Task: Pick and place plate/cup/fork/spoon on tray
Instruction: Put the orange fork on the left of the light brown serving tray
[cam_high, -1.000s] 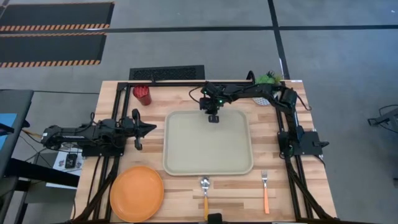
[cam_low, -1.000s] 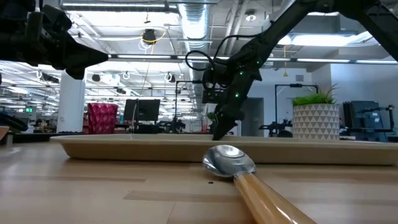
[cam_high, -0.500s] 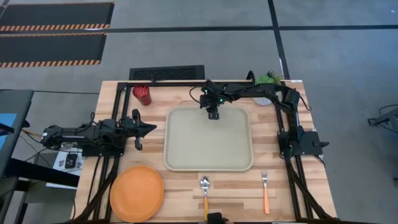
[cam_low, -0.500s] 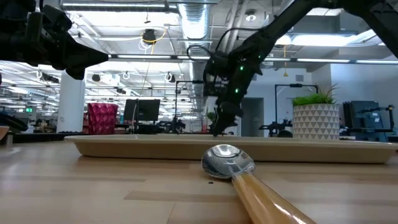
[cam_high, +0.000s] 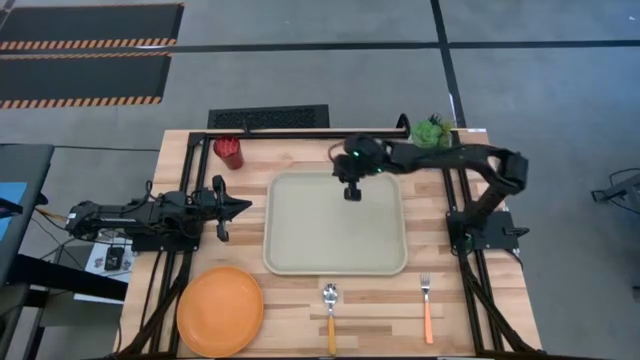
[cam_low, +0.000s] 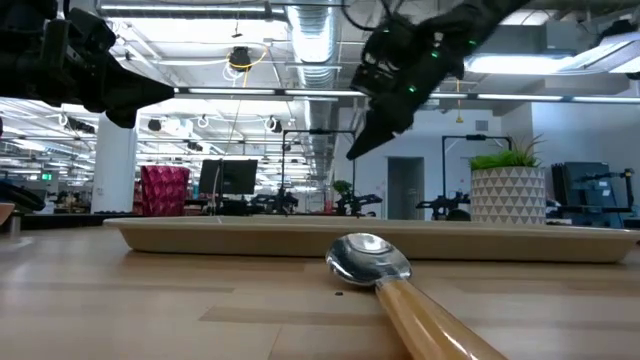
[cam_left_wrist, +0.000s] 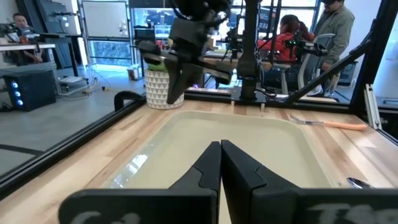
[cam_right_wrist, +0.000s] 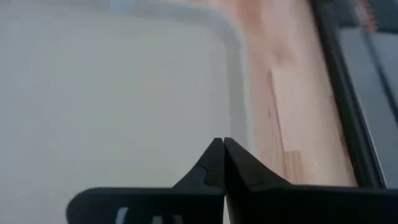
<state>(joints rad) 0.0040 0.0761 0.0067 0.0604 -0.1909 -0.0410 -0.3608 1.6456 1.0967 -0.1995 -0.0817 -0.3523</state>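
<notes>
Tray (cam_high: 335, 225) shifted; right gripper (cam_high: 352, 193) lifted off its far rim, jaws closed empty. Left gripper (cam_high: 243, 206) closed, idle. Nothing loaded yet.

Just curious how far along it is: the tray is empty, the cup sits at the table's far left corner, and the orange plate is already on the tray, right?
Not quite. The plate lies on the table, off the tray's near left corner, as the high view shows. The rest holds.
</notes>
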